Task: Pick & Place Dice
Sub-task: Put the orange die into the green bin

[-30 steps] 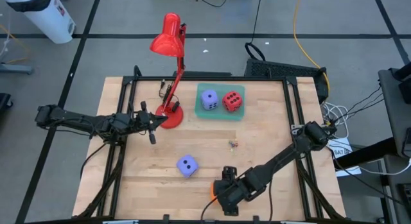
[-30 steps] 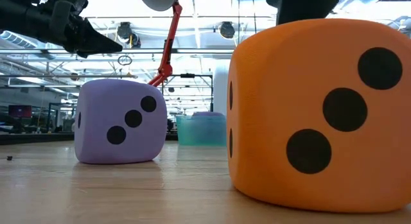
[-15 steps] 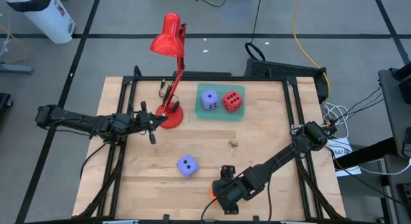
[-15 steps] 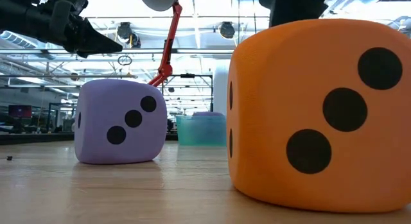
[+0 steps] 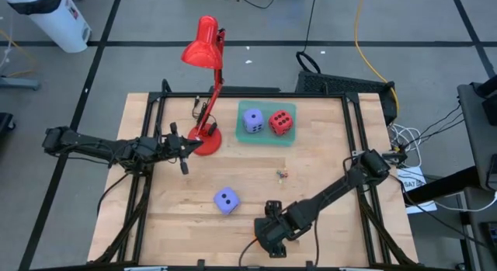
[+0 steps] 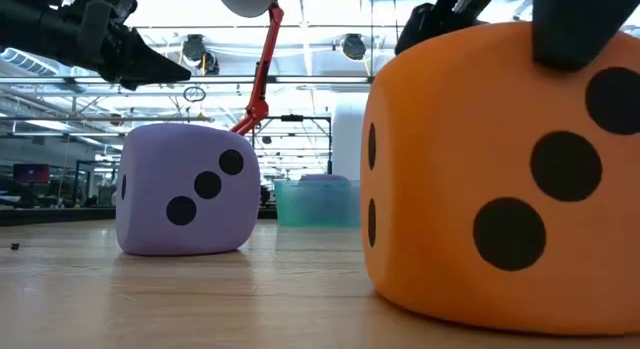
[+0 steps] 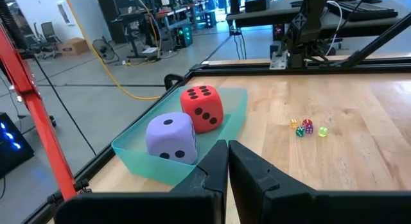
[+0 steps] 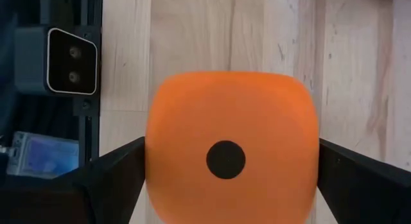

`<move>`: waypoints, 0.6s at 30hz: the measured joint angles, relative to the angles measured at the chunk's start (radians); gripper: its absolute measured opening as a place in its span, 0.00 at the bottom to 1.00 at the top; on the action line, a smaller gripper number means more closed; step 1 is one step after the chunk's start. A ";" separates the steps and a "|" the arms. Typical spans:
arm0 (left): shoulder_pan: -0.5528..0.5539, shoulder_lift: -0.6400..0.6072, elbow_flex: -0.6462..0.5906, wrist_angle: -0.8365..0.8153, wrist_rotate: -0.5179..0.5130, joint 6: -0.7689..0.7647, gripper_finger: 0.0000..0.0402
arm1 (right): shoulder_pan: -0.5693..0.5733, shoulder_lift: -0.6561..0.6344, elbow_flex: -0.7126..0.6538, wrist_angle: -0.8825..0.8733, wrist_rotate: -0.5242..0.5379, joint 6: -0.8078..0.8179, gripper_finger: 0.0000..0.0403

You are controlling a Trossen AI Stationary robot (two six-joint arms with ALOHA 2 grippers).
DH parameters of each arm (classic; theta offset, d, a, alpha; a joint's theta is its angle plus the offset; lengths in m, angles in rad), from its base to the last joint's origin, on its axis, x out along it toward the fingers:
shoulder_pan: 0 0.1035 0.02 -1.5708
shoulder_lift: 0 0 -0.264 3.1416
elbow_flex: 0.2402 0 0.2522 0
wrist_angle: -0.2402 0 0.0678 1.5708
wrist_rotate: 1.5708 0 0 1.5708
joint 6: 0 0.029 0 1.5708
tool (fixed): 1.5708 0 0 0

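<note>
An orange die (image 8: 231, 153) sits on the table near its front edge, one pip up. My right gripper (image 8: 231, 146) is open and comes down over it, one finger on each side. In the high view the right gripper (image 5: 272, 234) covers this die. A lavender die (image 5: 226, 199) rests on the wood left of it. Another lavender die (image 5: 253, 121) and a red die (image 5: 281, 122) sit in a green tray (image 5: 266, 139). My left gripper (image 5: 184, 164) hangs shut beside the red lamp's base (image 5: 206, 140). My right gripper has its open fingers (image 8: 119, 172) against two opposite side faces of the orange die (image 8: 154, 153), one finger on each side. They come from above, slanting down. The die stands on its bottom face on the table (image 6: 300, 309).
The red lamp (image 5: 203, 50) leans over the table's far left part. A few tiny coloured dice (image 5: 282, 175) lie mid-table. Black frame rails (image 5: 365, 185) run along the table's sides. A camera box (image 8: 72, 61) sits on the rail by the orange die.
My right gripper has come down over the orange die, its fingers now at the die's sides and showing over it in the low view. The die has shifted and turned a little on the table.
</note>
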 joint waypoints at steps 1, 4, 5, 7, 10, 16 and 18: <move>0.000 0.000 0.000 0.000 0.000 0.000 0.06 | -0.001 0.000 0.000 -0.005 -0.003 -0.002 0.98; 0.000 0.000 0.000 -0.002 0.000 0.000 0.06 | 0.001 0.004 0.000 -0.016 0.000 -0.023 0.98; 0.000 0.000 0.000 -0.001 0.000 0.000 0.06 | 0.000 0.004 0.000 -0.022 -0.002 -0.035 0.98; 0.000 0.000 0.000 -0.002 0.000 0.000 0.06 | 0.000 0.005 0.000 -0.032 -0.002 -0.056 0.98; 0.000 0.000 0.000 -0.002 0.000 0.000 0.06 | -0.004 0.034 0.001 -0.040 -0.004 -0.072 0.98; 0.000 0.000 0.000 -0.001 0.000 0.001 0.06 | -0.014 0.068 0.000 -0.054 -0.059 -0.113 0.98; 0.000 0.000 0.000 -0.001 0.000 0.001 0.06 | -0.021 0.068 0.000 -0.048 -0.059 -0.119 0.98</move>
